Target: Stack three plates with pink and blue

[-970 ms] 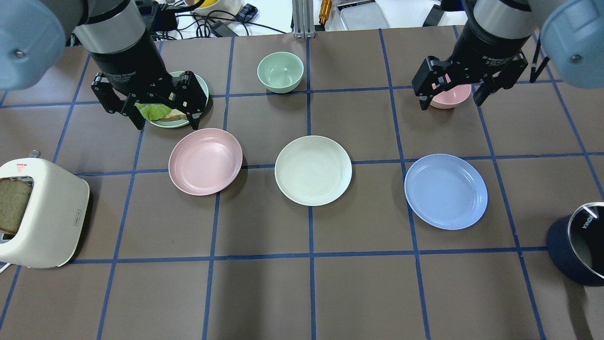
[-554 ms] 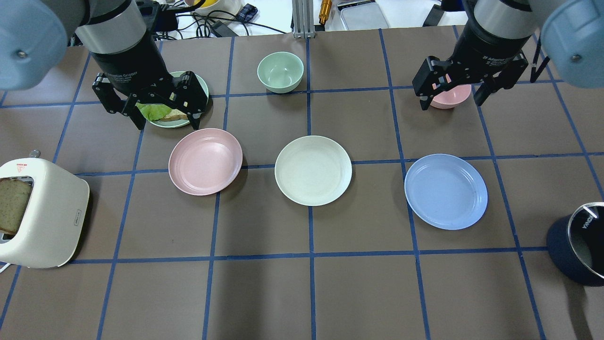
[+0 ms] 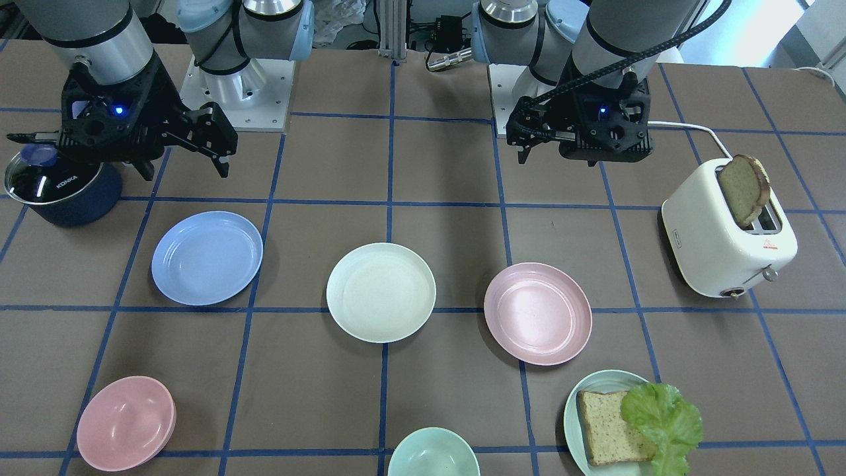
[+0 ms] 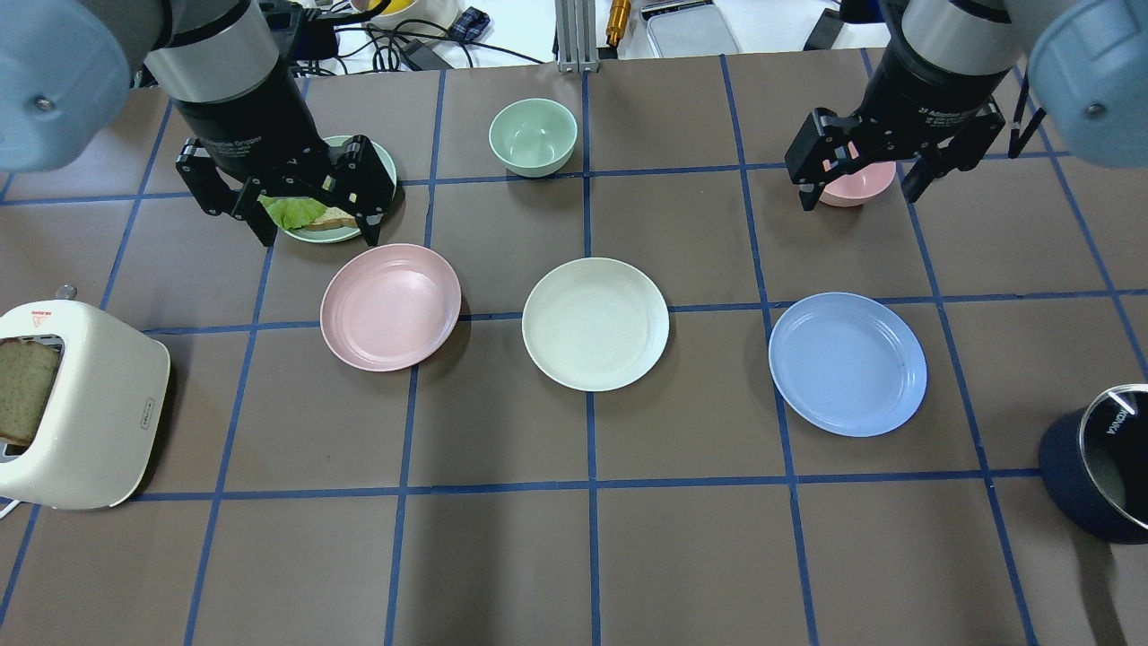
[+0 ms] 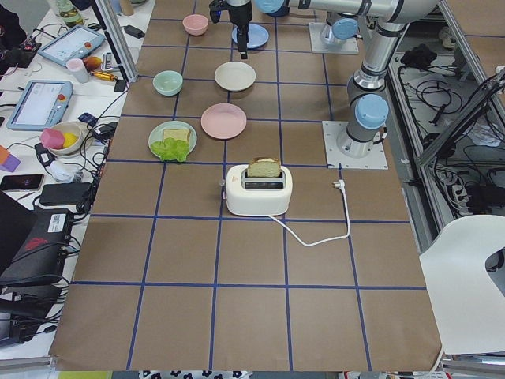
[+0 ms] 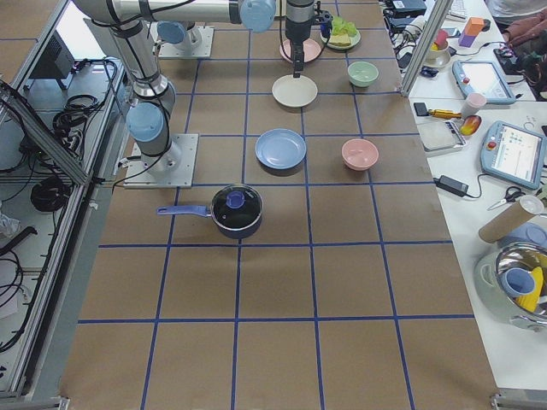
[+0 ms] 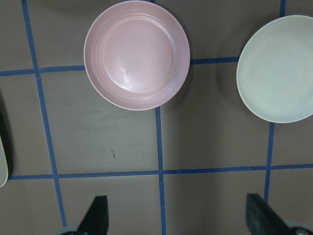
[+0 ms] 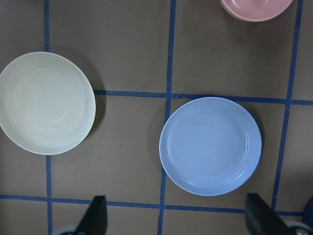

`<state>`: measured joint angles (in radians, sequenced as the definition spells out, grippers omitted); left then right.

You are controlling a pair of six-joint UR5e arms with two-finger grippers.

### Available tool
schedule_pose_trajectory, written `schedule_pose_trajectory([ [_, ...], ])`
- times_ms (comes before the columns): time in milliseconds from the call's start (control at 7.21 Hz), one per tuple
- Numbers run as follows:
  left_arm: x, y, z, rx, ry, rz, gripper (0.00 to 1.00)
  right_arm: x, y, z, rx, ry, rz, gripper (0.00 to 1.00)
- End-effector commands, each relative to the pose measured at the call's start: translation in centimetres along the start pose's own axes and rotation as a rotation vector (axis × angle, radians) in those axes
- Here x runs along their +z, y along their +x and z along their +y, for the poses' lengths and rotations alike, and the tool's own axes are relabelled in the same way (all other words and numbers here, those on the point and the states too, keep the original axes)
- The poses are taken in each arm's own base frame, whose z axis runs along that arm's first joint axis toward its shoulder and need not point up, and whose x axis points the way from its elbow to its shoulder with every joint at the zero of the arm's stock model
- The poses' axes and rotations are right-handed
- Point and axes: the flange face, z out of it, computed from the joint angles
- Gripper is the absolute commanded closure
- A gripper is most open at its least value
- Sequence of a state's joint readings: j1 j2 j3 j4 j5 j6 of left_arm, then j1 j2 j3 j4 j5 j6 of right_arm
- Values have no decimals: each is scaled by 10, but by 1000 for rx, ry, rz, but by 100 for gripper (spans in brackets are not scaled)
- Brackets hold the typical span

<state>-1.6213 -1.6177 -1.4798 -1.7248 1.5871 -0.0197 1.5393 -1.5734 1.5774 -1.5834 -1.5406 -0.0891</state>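
Three plates lie apart in a row on the brown table: the pale pink plate (image 4: 390,307) at left, the cream-white plate (image 4: 595,324) in the middle, and the light blue plate (image 4: 847,363) at right. My left gripper (image 4: 318,238) is open and empty, high above the table near the pink plate. The left wrist view shows the pink plate (image 7: 137,54) and the cream plate (image 7: 279,68). My right gripper (image 4: 859,197) is open and empty, high up near the blue plate. The right wrist view shows the blue plate (image 8: 210,146) and the cream plate (image 8: 46,103).
A mint-green plate with bread and lettuce (image 4: 327,215) sits behind the pink plate. A small pink bowl (image 4: 856,184) sits behind the blue plate. A mint bowl (image 4: 533,135) is at the back middle. A white toaster (image 4: 76,404) stands far left and a dark pot (image 4: 1099,475) far right.
Both arms have shifted only very slightly. The plates have not moved and both grippers stay open.
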Motion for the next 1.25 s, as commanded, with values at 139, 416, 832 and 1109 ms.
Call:
schedule_pose_trajectory([
  [139,10,4,-12,-50,-14,37,0,1,-1,1,2,-1,-4,0],
  [416,34,6,-35,-54,-30,55,0,-1,-1,2,2,5,-2,0],
  [832,117,9,-97,-52,-30,44,2,0,1,1,4,2,0,0],
  [1109,187,13,-114,-46,-4,42,2,0,3,1,5,2,0,0],
])
